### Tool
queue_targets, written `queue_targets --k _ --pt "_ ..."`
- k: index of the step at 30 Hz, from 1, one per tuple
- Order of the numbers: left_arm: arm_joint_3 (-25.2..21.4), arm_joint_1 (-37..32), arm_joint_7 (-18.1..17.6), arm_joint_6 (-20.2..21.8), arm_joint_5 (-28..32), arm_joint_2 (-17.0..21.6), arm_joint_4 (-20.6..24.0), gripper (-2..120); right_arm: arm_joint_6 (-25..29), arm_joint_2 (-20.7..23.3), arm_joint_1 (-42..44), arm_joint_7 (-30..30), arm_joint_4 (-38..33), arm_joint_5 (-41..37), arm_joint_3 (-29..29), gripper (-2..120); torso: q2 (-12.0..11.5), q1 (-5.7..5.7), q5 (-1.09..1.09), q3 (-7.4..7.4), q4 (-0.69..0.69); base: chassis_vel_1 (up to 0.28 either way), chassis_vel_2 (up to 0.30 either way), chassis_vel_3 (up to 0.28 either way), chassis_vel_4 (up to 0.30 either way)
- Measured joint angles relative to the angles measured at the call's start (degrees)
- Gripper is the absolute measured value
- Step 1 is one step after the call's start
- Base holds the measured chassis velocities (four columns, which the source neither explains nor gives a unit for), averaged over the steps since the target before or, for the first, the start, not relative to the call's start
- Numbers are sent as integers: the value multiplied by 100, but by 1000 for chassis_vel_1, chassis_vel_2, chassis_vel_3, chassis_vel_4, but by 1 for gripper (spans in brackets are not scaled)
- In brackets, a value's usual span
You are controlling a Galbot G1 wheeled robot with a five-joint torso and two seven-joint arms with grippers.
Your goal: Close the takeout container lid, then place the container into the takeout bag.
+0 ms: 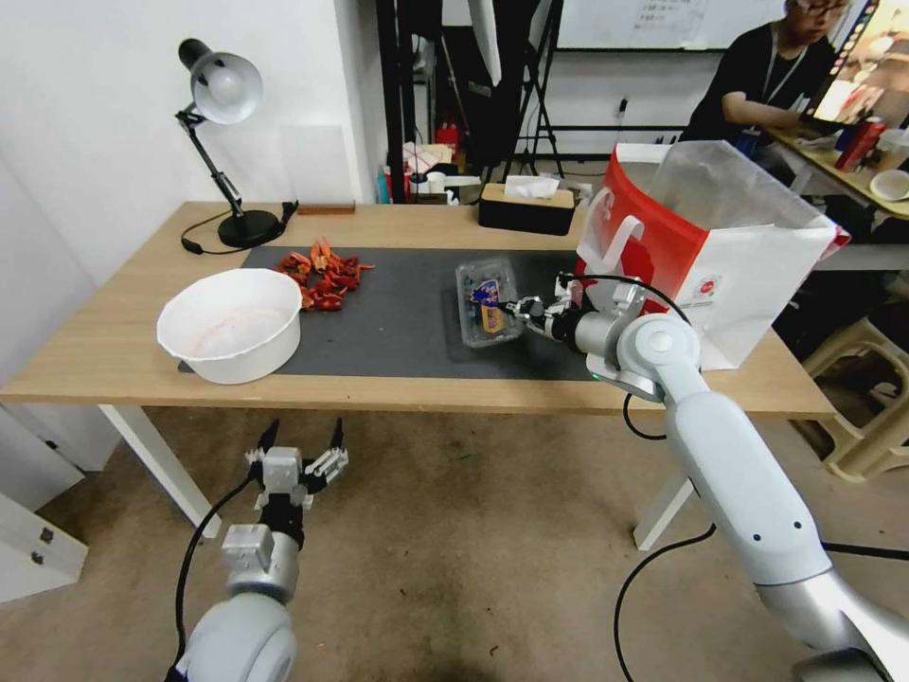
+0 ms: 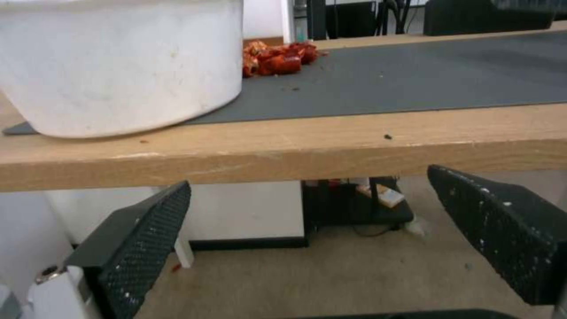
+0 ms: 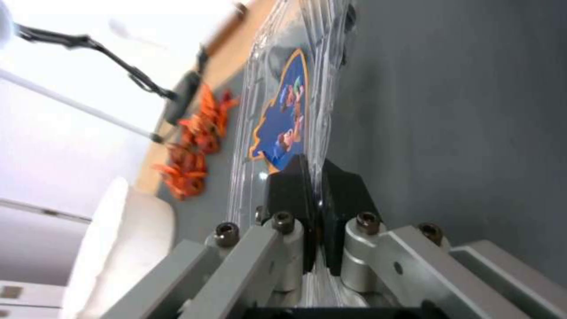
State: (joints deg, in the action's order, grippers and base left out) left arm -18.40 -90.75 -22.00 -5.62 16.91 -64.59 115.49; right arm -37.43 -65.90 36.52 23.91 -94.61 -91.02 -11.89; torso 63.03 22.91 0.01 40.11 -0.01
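Above the grey mat (image 1: 398, 322), the right gripper (image 1: 516, 308) pinches the takeout container (image 1: 487, 301).

Right gripper (image 1: 517, 308) fingers pinched together; left gripper (image 1: 296, 445) fingers spread.

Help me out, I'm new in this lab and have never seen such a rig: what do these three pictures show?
It is a two-armed robot on wheels. One picture comes from its head; the others from cameras on its wrists. On the table lie a grey mat, a white bowl, red scraps, a lamp, a tissue box and a red and white bag. The right gripper has its fingers shut on the edge of a clear plastic box. The left gripper hangs open below the table's edge.
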Motion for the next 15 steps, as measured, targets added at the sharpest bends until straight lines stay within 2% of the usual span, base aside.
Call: queue_targets --k 6,8,13,15 --pt "-2 8 13 -111 -32 -51 -49 100 603 128 -100 -519 -475 372 -56 0 0 1 0 0 1 0 0 0 0" --pt "3 -35 10 -137 -38 -78 -57 100 1011 285 -203 -614 -835 813 -112 0 0 0 -1 0 1 0 0 0 0" --pt "12 -80 10 -178 -38 -102 -80 100 1501 572 -375 -215 -1306 1167 -275 0 -1 0 -1 0 1 0 0 0 0" --pt "12 -76 9 -194 -27 -104 -90 100 1787 826 -465 -24 -1472 1618 -459 0 -1 1 1 0 1 0 0 0 0"
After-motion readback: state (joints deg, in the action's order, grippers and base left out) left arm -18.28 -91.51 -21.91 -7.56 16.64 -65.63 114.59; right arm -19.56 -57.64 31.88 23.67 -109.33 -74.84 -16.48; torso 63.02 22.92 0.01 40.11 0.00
